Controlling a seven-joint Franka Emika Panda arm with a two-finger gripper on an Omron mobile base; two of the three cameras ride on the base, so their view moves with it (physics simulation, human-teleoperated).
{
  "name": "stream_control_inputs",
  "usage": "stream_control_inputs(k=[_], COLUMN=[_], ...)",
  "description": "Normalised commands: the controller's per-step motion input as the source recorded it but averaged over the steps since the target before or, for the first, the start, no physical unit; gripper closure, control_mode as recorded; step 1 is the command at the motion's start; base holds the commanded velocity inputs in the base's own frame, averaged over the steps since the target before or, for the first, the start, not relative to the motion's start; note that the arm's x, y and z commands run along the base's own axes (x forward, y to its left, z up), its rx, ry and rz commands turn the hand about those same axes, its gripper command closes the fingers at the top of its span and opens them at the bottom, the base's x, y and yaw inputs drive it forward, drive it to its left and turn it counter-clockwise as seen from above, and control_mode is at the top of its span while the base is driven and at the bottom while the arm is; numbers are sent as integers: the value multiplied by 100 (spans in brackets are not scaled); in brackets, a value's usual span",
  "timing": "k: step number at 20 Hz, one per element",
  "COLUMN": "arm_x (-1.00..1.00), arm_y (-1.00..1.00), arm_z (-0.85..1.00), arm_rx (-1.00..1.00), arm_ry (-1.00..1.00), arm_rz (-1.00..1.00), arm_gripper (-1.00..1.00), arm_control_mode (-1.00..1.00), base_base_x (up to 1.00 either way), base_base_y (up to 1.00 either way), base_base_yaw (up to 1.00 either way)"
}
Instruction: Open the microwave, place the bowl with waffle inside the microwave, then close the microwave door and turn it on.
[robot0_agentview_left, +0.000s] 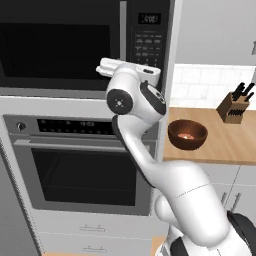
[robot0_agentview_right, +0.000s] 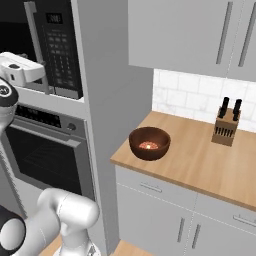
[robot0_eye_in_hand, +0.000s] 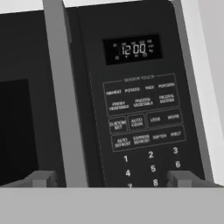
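Our end effector, fingers set wide and holding nothing, faces the black microwave keypad; the glossy reddish-brown bowl with the waffle sits on the wooden desk.

— Ahead of the pincer?
— Closed microwave door, dark glass flush in its frame, blocking the cavity. Vertical bar handle standing proud between window and keypad. Fingertips spread wide, left one near the handle's foot, right one by the keypad's edge.

— Over by the bowl?
— Bare tabletop around it, open air above up to the wall cabinets. Tall cabinet side wall rising just left of the bowl. Knife block well apart, at the back right.

— Lower down?
— Oven front closed, horizontal handle jutting out, own arm crossing before it.
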Motion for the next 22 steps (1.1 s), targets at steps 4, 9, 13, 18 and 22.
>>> stream_control_inputs(k=[4, 9, 13, 18, 22], arm_x=[17, 22, 29, 30, 31], arm_y=[2, 3, 13, 18, 10], arm_z=[0, 0, 0, -3, -1], arm_rx=[0, 0, 0, 0, 0], arm_ry=[0, 0, 0, 0, 0], arm_rz=[2, 2, 1, 0, 0], arm_gripper=[-100, -100, -100, -100, -100], arm_control_mode=[-100, -100, -100, -100, -100], base_base_x=[0, 0, 0, 0, 0], base_base_y=[0, 0, 0, 0, 0], base_base_yaw=[0, 0, 0, 0, 0])
